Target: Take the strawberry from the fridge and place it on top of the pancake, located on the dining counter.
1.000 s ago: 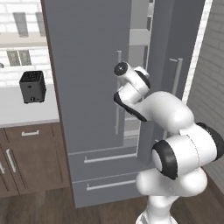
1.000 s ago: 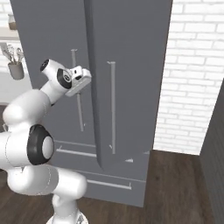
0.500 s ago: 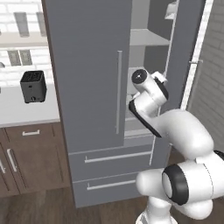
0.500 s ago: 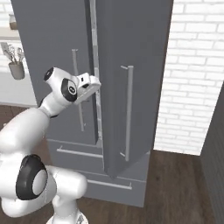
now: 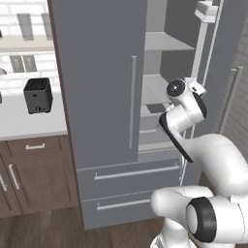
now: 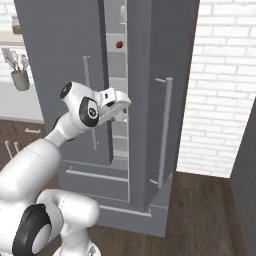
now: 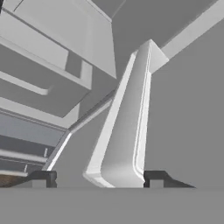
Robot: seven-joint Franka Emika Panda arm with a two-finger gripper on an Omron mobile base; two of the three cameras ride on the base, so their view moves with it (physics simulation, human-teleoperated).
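The fridge (image 5: 97, 72) is a tall grey double-door unit, and its right door (image 6: 150, 75) stands swung partly out. Pale shelves (image 5: 160, 43) show in the gap. The strawberry (image 6: 119, 44), a tiny red fruit, sits on an upper shelf, above my gripper. My gripper (image 6: 125, 103) is at the inner edge of the right door, at mid height. In the hand view its fingertips (image 7: 43, 177) stand apart on either side of a pale ridge (image 7: 127, 127) of the door, with a gap on the left side. The pancake and the dining counter are out of view.
A black toaster (image 5: 38, 94) stands on the white worktop (image 5: 29, 128) left of the fridge, over brown cabinets (image 5: 29, 179). Two fridge drawers (image 5: 131, 172) lie below the doors. A white brick wall (image 6: 225, 75) runs to the right of the open door.
The right fridge door has swung wider open and the shelves now show. My gripper has moved to the right along with the door's edge, and its fingers have drawn closer together.
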